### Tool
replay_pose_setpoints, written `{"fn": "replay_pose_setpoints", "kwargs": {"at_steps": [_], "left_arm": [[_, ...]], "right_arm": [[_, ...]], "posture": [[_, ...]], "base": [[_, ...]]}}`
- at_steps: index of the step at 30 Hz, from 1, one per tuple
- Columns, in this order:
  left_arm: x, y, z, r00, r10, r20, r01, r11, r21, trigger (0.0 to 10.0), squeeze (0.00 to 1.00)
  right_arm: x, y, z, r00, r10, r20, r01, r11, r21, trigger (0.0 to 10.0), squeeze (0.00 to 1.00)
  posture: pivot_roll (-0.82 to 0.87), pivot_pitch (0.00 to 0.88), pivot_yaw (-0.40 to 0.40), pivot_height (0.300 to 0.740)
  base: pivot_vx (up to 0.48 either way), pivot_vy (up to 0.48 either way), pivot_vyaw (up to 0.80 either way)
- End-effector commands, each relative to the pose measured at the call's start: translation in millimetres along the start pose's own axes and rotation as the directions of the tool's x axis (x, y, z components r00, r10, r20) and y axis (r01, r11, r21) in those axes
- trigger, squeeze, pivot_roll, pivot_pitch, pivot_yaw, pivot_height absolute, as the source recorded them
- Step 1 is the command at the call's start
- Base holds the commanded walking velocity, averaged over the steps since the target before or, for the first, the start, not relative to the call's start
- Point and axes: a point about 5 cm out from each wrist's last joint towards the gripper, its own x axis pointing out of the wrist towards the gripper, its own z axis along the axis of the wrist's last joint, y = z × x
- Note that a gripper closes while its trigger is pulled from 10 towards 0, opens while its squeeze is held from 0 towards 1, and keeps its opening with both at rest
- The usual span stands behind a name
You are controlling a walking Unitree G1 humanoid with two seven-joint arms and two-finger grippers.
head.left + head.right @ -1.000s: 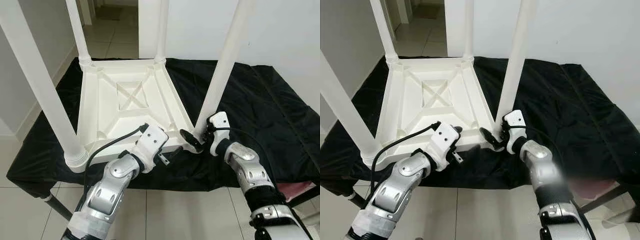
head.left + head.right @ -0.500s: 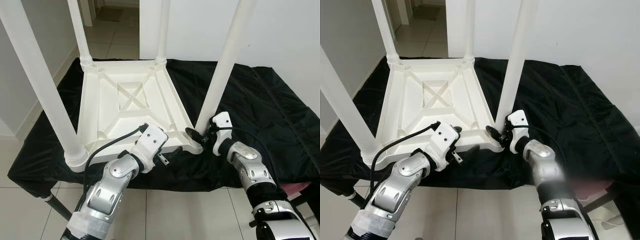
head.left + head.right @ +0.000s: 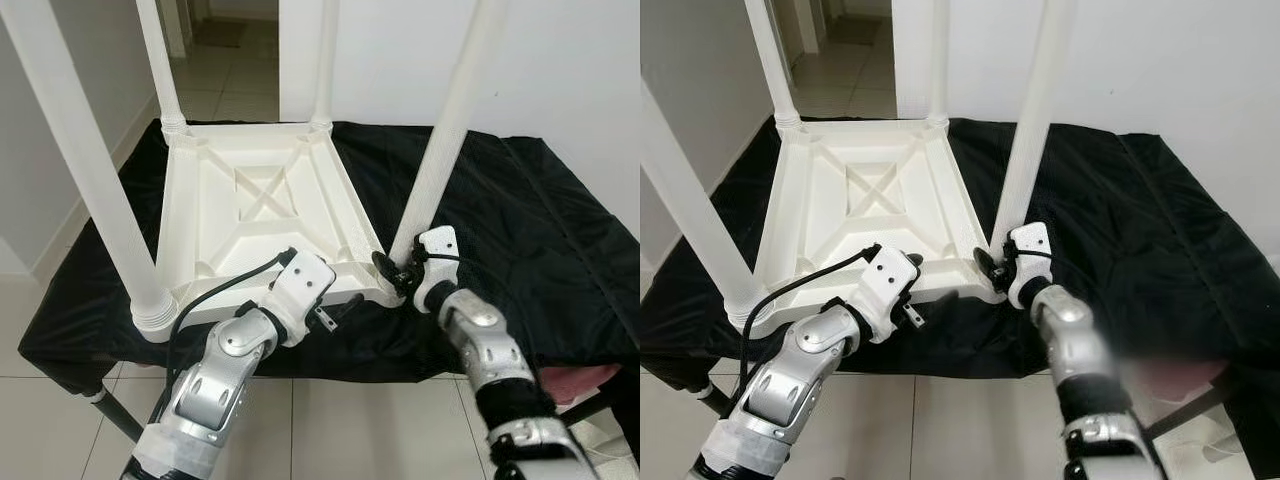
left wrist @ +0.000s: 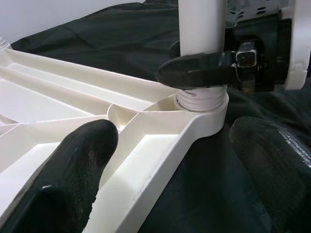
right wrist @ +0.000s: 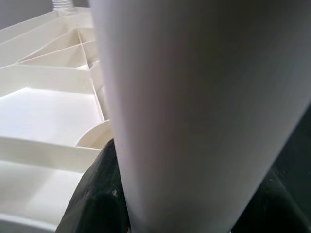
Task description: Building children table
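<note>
Since a second ago the right pincer (image 3: 397, 270) has turned about the near-right leg (image 3: 441, 140) and is now clamped round its base, just above the threaded socket; tightening is judged to be in hand. The upturned tabletop (image 3: 262, 215) lies on the black-draped counter (image 3: 540, 210). The left pincer (image 4: 170, 160) is held wide, straddling the tabletop's rim near that leg, gripping nothing.

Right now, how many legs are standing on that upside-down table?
4: near-left leg, far-left leg, far-right leg, and near-right leg, gripped at its base by the right gripper.
</note>
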Motion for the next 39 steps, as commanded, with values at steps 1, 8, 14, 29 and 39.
{"fn": "replay_pose_setpoints", "kwargs": {"at_steps": [1, 8, 14, 29, 39], "left_arm": [[0.6, -1.7, -2, 1.0, 0.014, -0.001, -0.014, 1.0, 0.001, 10.0, 0.0], [0.3, -2.7, -2, 1.0, 0.012, -0.004, -0.012, 1.0, 0.001, 10.0, 0.0], [-0.3, -3.0, -3, 1.0, 0.017, -0.005, -0.017, 1.0, -0.004, 10.0, 0.0], [-2.3, -0.1, -3, 0.999, 0.033, -0.009, -0.033, 0.999, -0.007, 10.0, 0.0], [-0.8, -0.3, -3, 1.0, 0.026, -0.005, -0.026, 1.0, 0.009, 10.0, 0.0]], "right_arm": [[-4.6, 3.4, -12, 0.997, -0.054, -0.05, 0.056, 0.998, 0.038, 10.0, 0.0], [-11.0, 24.3, -15, 0.963, -0.266, -0.05, 0.269, 0.959, 0.088, 10.0, 0.0], [-13.9, 35.4, -12, 0.941, -0.335, -0.04, 0.338, 0.935, 0.109, 10.0, 0.0], [-17.7, 26.8, 0, 0.94, -0.34, -0.004, 0.339, 0.936, 0.098, 10.0, 1.0], [-18.7, 11.5, 3, 0.979, -0.202, 0.03, 0.2, 0.978, 0.054, 10.0, 0.0]], "posture": [[0.0, 0.008, -0.038, 0.74], [0.0, 0.015, -0.042, 0.74], [0.01, 0.023, -0.043, 0.74], [0.01, 0.034, -0.048, 0.74], [0.0, 0.027, -0.045, 0.74]], "base": [[0.0, 0.0, 0.0], [0.0, 0.0, 0.0], [0.0, 0.0, 0.0], [0.0, 0.0, 0.0], [0.0, 0.0, 0.0]]}}
